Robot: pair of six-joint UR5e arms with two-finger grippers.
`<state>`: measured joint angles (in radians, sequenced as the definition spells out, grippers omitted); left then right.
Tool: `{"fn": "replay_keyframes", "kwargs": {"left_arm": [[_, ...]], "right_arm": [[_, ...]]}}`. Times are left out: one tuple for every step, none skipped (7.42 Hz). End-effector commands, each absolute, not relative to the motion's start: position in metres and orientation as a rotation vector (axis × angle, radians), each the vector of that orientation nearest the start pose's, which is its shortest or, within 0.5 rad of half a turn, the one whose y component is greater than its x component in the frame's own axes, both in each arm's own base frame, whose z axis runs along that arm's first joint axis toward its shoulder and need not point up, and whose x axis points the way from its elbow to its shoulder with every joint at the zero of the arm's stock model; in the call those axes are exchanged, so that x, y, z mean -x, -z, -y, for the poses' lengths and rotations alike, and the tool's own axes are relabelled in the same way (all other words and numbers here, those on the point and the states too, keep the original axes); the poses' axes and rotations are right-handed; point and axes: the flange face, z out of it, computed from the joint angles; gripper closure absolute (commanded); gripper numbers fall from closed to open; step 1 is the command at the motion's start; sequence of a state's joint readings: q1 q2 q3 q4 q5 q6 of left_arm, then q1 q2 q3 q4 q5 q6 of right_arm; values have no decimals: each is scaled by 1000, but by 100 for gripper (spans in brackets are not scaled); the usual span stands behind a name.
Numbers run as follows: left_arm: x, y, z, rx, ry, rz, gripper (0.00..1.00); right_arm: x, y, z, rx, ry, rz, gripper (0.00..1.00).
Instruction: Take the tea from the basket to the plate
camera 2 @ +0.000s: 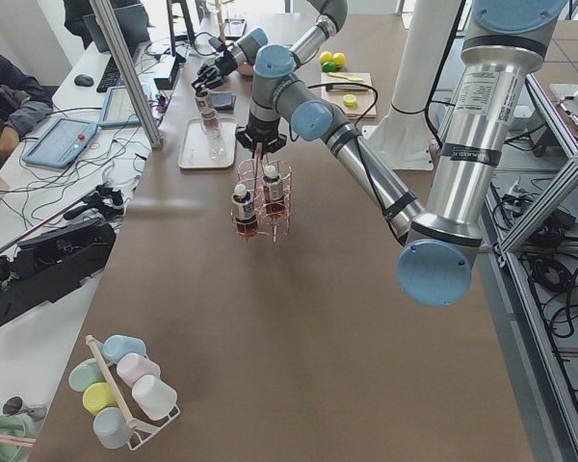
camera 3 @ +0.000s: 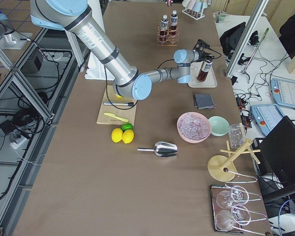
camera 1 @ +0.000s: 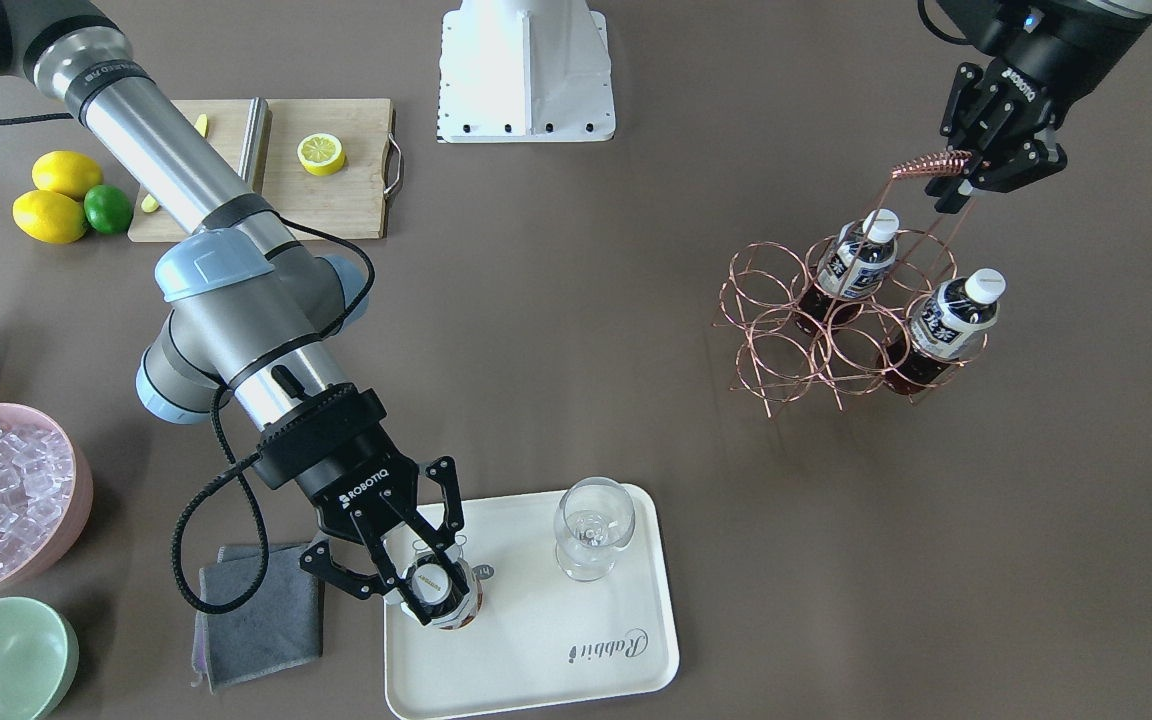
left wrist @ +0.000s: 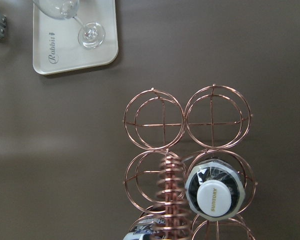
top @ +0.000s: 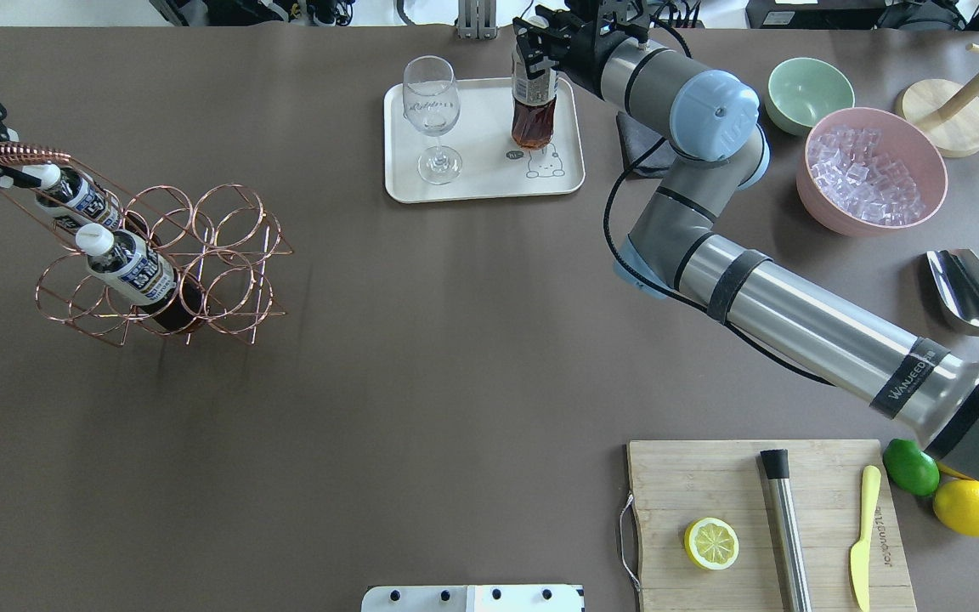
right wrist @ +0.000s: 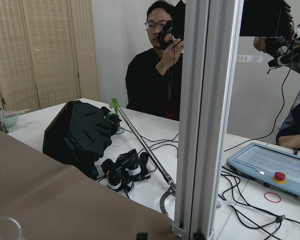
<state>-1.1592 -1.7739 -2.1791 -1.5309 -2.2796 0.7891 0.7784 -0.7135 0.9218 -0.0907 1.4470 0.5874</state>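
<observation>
My right gripper (camera 1: 423,575) straddles the neck of the tea (top: 533,123), which stands upright on the plate (top: 489,183) beside the glass (top: 432,110). I can't tell whether it pinches. Well away from the plate, my left gripper (camera 1: 953,185) clenches the basket (camera 1: 841,320) handle.

We catalogue two arms on one white base (camera 1: 526,70) edged with dark screws. Right arm (camera 1: 171,150): brushed-silver tubes, grey joints, pale-blue round caps (camera 1: 206,265), a dark band (top: 910,387) lettered WANEED in white. We note a black cable (camera 1: 177,540) looping along it to the right gripper (camera 1: 428,585): black, linked fingers, ROBOTIQ in white. Left arm (camera 2: 477,115): the same silver, grey and blue, a printed label on its tube; left gripper (camera 1: 954,180) black, we add, with white lettering
</observation>
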Motion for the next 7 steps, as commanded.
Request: {"fn": "replay_keyframes", "kwargs": {"left_arm": [[-65,-343,513,-929,-1455,-535,100],[-41,-374,530,-930,-1491,-534,100],[-18,-397,540,-933,-1509,-527,100],[-11,-410,545,-924,-1518,-524,100],[5,-438,554,-900,-1518,-528,100],[22,-460,560,-876,-1479,-548,100],[26,-470,563,-865,-1468,-554,100]], "right_arm": [[472,-250,652,-1354,53,1005,100],[472,-251,652,-1354,54,1006,100],[472,-251,652,-1354,54,1006,100],[472,-250,652,-1353,56,1007,100],[472,-247,651,-1356,55,1010,42],[471,-242,650,-1364,54,1018,1],[470,-239,649,-1370,53,1023,0]]}}
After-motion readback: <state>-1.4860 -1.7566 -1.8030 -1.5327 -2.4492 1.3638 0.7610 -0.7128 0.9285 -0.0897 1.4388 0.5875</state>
